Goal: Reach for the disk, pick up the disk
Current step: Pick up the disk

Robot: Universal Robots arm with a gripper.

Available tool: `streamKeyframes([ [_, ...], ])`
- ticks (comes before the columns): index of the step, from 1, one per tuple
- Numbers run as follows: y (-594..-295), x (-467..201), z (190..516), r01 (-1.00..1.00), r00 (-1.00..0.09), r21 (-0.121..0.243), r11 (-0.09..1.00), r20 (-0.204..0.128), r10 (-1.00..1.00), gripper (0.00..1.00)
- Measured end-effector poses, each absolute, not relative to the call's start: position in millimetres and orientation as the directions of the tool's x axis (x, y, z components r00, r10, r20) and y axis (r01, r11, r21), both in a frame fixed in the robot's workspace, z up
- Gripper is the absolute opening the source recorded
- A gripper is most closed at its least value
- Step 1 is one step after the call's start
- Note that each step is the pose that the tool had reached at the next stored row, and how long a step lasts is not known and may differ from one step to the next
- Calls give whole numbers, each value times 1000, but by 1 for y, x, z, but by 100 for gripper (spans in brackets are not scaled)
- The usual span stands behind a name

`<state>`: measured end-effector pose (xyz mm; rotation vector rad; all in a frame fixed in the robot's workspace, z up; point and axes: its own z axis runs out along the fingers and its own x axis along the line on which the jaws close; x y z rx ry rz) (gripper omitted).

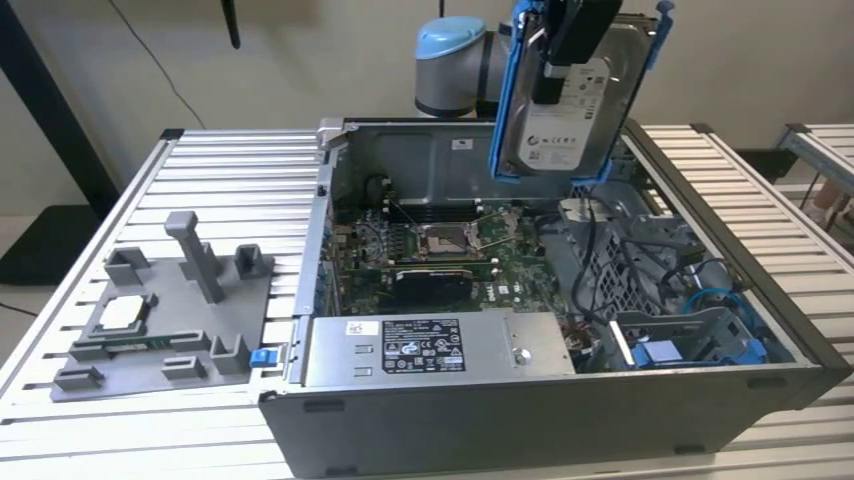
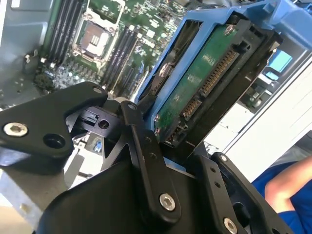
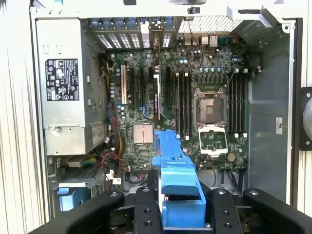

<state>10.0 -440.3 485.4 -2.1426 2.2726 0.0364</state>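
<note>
The disk [image 1: 577,105], a silver hard drive with a white label in a thin blue bracket, hangs upright above the back right of the open computer case [image 1: 534,420]. My gripper [image 1: 567,60] is shut on its upper part. In the second wrist view the disk [image 2: 204,83] shows its green circuit side and connector, clamped between the black fingers [image 2: 144,146] of my gripper [image 2: 170,141]. The first wrist view looks straight down past the disk's blue bracket edge [image 3: 178,180], held in my gripper [image 3: 183,209], with the case interior well below it.
Inside the case lie the motherboard [image 1: 441,245], the power supply [image 1: 427,345] and a blue drive bay [image 1: 694,345]. A grey fixture [image 1: 160,310] stands on the slatted table at the exterior view's left. A person's arm in a blue sleeve [image 2: 287,187] is beside the case.
</note>
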Motion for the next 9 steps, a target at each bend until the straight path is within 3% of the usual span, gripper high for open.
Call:
streamKeyframes([
  [9, -467, 10, 484, -998, -68, 5, 68, -29, -997, 0],
])
